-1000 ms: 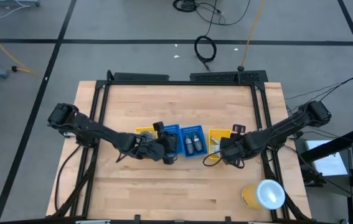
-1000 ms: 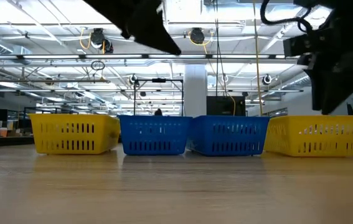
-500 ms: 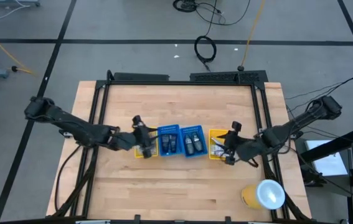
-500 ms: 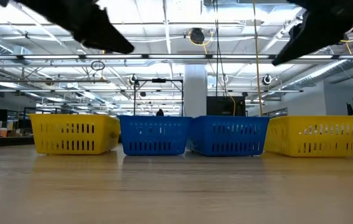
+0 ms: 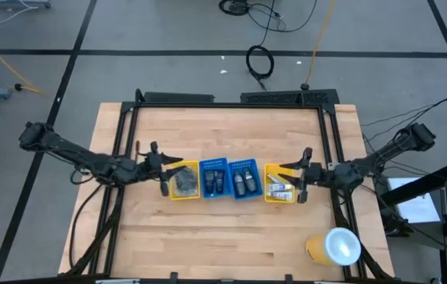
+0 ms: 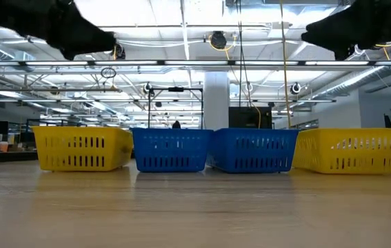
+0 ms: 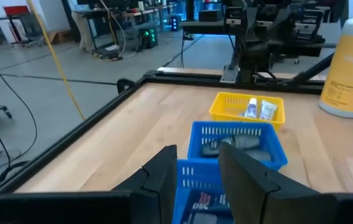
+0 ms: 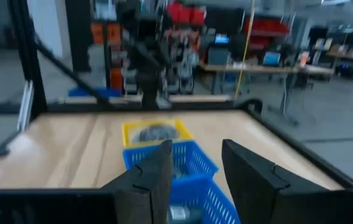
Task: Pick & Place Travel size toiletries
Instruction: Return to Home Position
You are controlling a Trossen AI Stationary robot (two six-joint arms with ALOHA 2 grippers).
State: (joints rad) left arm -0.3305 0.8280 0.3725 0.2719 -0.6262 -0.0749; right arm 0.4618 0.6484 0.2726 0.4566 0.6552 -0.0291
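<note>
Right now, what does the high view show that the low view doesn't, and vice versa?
Only high: the bins' contents, grey mesh pads in the left yellow bin, dark bottles in the blue bins, white tubes in the right yellow bin, and the yellow-and-white cylinder. Only low: the hall's ceiling lights. Both: the four bins, with left gripper and right gripper raised beside them.

Industrial lab hall: ceiling trusses (image 6: 202, 65), workbenches (image 8: 257, 70), cables (image 5: 260, 60) on grey floor (image 5: 168, 75).

Low view: bins (image 6: 171, 150) hide their contents behind the walls; left arm (image 6: 64, 27) and right arm (image 6: 361, 27) clipped by the top edge. Right wrist view: grey pads (image 8: 154, 132) in the yellow bin (image 8: 129, 127) are a blurred lump. Left wrist view: cylinder (image 7: 350, 68) clipped, blue bin (image 7: 195, 196) half behind left gripper (image 7: 198, 149).
</note>
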